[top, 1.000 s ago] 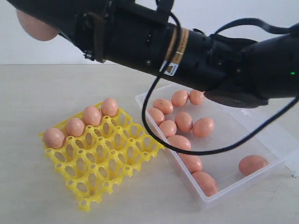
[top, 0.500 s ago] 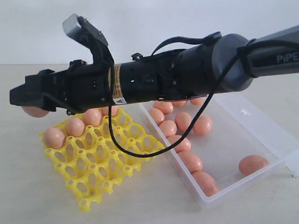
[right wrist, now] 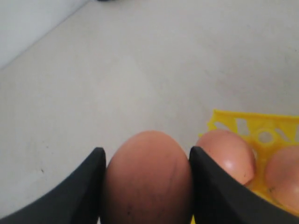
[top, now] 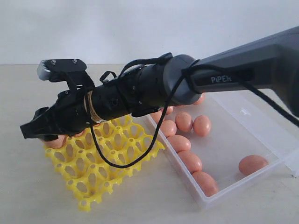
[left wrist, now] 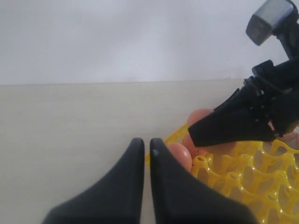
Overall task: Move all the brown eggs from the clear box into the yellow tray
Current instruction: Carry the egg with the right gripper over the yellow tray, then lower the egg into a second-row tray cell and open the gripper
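- The right gripper [top: 39, 132] has its black jaws clamped on either side of one brown egg [right wrist: 147, 177]: oval, matte orange-brown, with faint dark flecks.
- The held egg sits just off one corner of the yellow tray [top: 107, 158], a bright openwork grid of round cups, close beside two eggs [right wrist: 226, 156] seated in the tray's edge row.
- The left gripper [left wrist: 145, 145], jaws almost touching with nothing between them, is held well above the table, facing that same tray corner.
- More brown eggs [top: 183, 121] lie loose in the clear box [top: 261, 140], just beside the tray on its opposite side.
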`<state>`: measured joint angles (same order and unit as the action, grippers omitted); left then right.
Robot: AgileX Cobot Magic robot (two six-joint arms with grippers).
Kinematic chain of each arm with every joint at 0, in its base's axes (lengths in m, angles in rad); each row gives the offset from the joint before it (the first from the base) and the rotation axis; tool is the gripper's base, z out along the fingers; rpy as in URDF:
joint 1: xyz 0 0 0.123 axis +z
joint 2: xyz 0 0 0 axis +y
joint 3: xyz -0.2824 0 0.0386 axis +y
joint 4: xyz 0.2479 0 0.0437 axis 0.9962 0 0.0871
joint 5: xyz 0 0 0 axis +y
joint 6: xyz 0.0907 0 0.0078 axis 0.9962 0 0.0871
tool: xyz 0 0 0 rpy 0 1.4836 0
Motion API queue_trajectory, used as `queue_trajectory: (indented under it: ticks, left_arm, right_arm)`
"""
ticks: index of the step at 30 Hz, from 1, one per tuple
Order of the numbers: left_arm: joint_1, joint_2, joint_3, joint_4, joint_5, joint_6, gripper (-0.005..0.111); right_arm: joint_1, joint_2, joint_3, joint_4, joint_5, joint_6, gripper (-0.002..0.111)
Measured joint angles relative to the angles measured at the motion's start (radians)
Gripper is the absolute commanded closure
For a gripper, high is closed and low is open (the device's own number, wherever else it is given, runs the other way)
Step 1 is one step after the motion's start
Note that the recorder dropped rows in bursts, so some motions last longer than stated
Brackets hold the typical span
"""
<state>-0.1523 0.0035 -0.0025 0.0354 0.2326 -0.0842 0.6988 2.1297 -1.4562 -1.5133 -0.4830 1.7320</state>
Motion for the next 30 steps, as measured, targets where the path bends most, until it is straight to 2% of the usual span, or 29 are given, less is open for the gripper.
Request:
queue_trajectory:
  ticks: [10,24,27,30]
  left_arm:
    - [0.0,0.0,0.0,0.0,0.0,0.0,0.103]
    - [0.0,0.0,0.0,0.0,0.0,0.0,0.103]
    - [0.0,0.0,0.0,0.0,0.0,0.0,0.103]
    - [0.0,0.0,0.0,0.0,0.0,0.0,0.103]
  right_arm:
    - [0.0,0.045,-0.004,-0.055,0.002,-0.202,0.108]
    - [0.0,0.1,-0.008,-0.062,0.054,-0.227,0.108]
    - [0.0,0.1,-0.008,-0.062,0.061,-0.229,0.101]
    - [0.0,0.1,-0.008,-0.062,0.072,-0.229,0.084]
